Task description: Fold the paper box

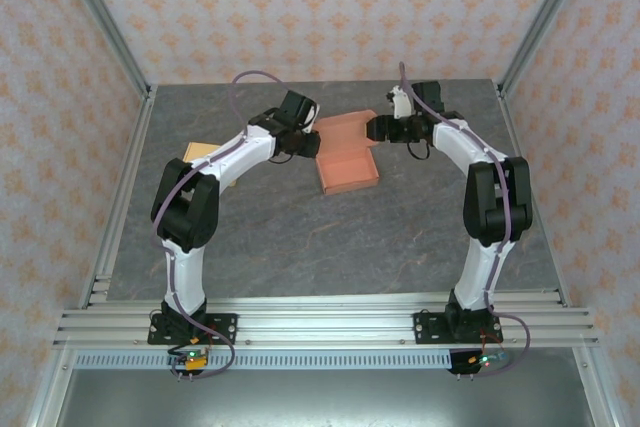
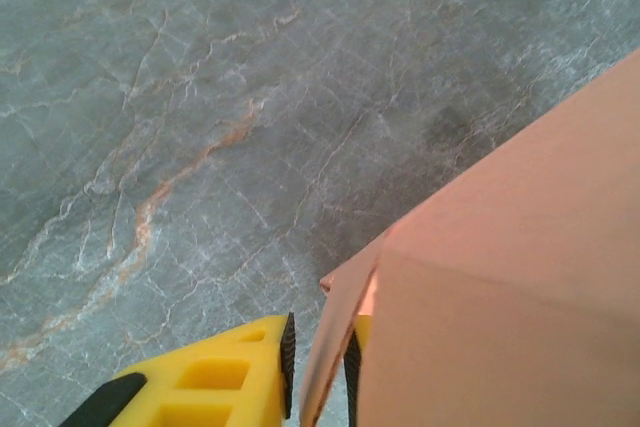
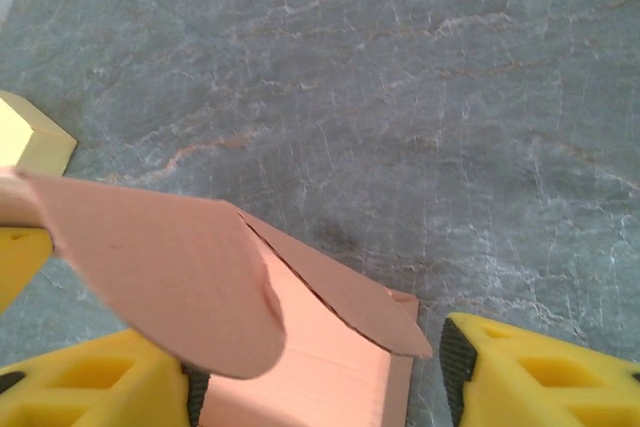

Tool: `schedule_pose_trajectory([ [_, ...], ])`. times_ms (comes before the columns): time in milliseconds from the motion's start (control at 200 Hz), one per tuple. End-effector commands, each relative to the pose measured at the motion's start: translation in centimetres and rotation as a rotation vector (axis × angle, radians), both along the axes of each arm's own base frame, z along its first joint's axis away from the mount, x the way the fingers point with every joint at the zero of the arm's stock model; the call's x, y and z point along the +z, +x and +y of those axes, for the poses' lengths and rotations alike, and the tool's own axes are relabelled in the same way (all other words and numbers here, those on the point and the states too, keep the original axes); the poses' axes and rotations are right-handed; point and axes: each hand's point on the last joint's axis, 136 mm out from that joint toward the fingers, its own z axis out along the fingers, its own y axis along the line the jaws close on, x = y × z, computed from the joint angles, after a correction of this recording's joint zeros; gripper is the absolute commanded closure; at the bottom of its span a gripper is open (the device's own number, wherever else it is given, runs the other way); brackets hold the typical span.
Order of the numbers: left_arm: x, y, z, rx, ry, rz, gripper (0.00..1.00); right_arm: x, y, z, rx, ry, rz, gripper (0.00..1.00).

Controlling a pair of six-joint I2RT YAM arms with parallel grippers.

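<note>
Salmon paper box [image 1: 345,155]: left gripper [image 2: 320,362] is closing on its left flap, probably to anchor it; right gripper [image 3: 318,372] straddles the raised lid's right flap, jaws apart.

The top camera sits high behind the arm bases [image 1: 193,327] at 6 o'clock, looking down and toward 12 over the whole table [image 1: 300,237]. Each wrist camera hangs close above the tabletop, looking down past its own yellow fingers [image 2: 220,382]; all three views share the paper box [image 1: 347,157].
</note>
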Motion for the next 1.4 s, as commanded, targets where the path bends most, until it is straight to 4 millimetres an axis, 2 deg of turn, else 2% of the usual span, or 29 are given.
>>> schedule_pose_trajectory([
  [0, 1.4, 1.1, -0.4, -0.011, 0.006, -0.042, 0.80, 1.1, 0.6, 1.1, 0.041, 0.015, -0.038, 0.49],
  [85, 1.5, 1.3, -0.6, 0.004, -0.011, -0.033, 0.80, 1.2, 0.3, 1.2, 0.016, 0.014, 0.003, 0.62],
  [255, 1.7, 1.5, -1.3, 0.044, -0.069, -0.019, 0.85, 0.5, -1.0, 2.1, -0.049, 0.028, 0.069, 0.76],
  [370, 1.6, 1.4, -1.7, 0.073, -0.099, -0.001, 0.88, -0.1, -1.8, 2.6, -0.098, 0.055, 0.103, 0.81],
  [611, 1.4, 0.5, -2.3, 0.154, -0.108, 0.004, 0.93, -1.4, -3.4, 2.3, -0.141, 0.027, 0.097, 0.85],
  [781, 1.6, -0.7, -2.6, 0.239, -0.131, -0.032, 0.94, -0.7, -4.7, 2.1, -0.154, 0.055, 0.059, 0.86],
  [941, 1.2, -1.5, -2.6, 0.323, -0.194, -0.005, 0.94, -0.9, -6.2, 2.3, -0.153, 0.069, 0.025, 0.86],
  [1061, 2.4, -0.9, -2.6, 0.310, -0.175, -0.032, 0.94, -1.1, -6.7, 2.2, -0.154, 0.069, 0.010, 0.86],
  [1211, 4.4, -0.2, -3.1, 0.240, -0.151, -0.077, 0.94, -0.3, -6.8, 2.4, -0.144, 0.090, -0.014, 0.84],
  [1397, 5.0, 0.1, -3.5, 0.238, -0.161, -0.068, 0.94, 0.7, -6.8, 2.5, -0.147, 0.122, -0.054, 0.81],
])
